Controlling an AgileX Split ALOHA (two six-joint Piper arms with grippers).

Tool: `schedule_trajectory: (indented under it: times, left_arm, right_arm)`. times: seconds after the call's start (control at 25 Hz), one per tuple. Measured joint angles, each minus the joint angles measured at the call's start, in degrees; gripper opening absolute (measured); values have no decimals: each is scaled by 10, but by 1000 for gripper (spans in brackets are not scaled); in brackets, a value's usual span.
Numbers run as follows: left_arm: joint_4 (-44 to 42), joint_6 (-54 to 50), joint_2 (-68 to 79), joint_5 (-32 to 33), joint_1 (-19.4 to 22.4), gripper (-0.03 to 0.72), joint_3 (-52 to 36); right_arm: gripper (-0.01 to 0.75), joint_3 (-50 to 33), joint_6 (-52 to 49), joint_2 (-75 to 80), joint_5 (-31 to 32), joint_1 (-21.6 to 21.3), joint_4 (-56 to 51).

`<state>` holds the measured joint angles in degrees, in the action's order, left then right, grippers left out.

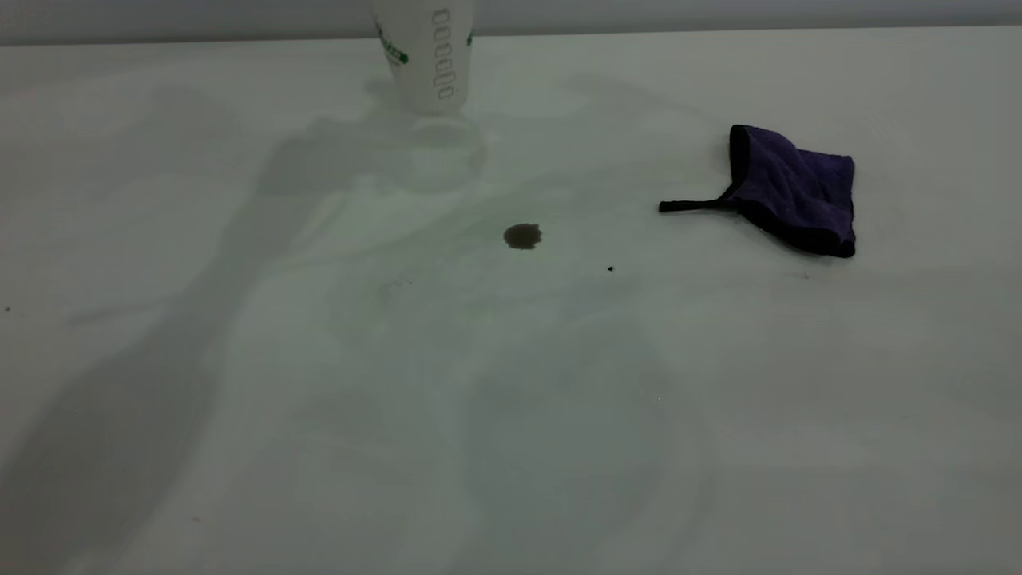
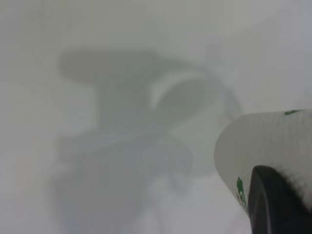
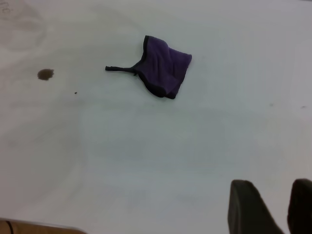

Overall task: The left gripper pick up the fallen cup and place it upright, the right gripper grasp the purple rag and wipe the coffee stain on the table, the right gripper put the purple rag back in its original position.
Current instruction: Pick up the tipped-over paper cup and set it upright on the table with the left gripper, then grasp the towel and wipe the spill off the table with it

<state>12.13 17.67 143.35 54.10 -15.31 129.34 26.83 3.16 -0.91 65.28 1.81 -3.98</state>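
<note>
The table (image 1: 239,415) was white-grey and smeared. A cup (image 1: 427,56) hung in the left gripper above its far part, a stain (image 1: 522,235) lay mid-table beside a speck (image 1: 611,269), and a rag (image 1: 790,192) lay right.

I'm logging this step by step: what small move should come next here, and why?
Probably lower the cup the rest of the way and let go. In the left wrist view the left gripper finger is against the cup, which looks lifted above its shadow. The coffee stain is unwiped, and the purple rag lies untouched.
</note>
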Motion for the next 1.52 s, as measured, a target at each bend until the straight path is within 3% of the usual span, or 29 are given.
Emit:
schedule_trajectory:
  times: [0.32,0.52,0.72,0.96,1.04,1.36,1.52]
  left_arm:
    - [84,49,72,-63,26,29,0]
    - [110,57,87,-88,26,99,0]
    - [113,57,88,-90,26,287,0]
    - [112,83,71,-68,26,633,2]
    - [109,93,44,-42,26,694,5]
    - [42,63,-151,126,26,670,41]
    - [-24,15,-248,128,26,647,39]
  right_arm:
    - [238,0,0,0,0,0,0]
    - [238,0,0,0,0,0,0]
    - [238,0,0,0,0,0,0]
    - [238,0,0,0,0,0,0]
    - [238,0,0,0,0,0,0]
    - [238,0,0,0,0,0,0]
    - [238,0,0,0,0,0,0]
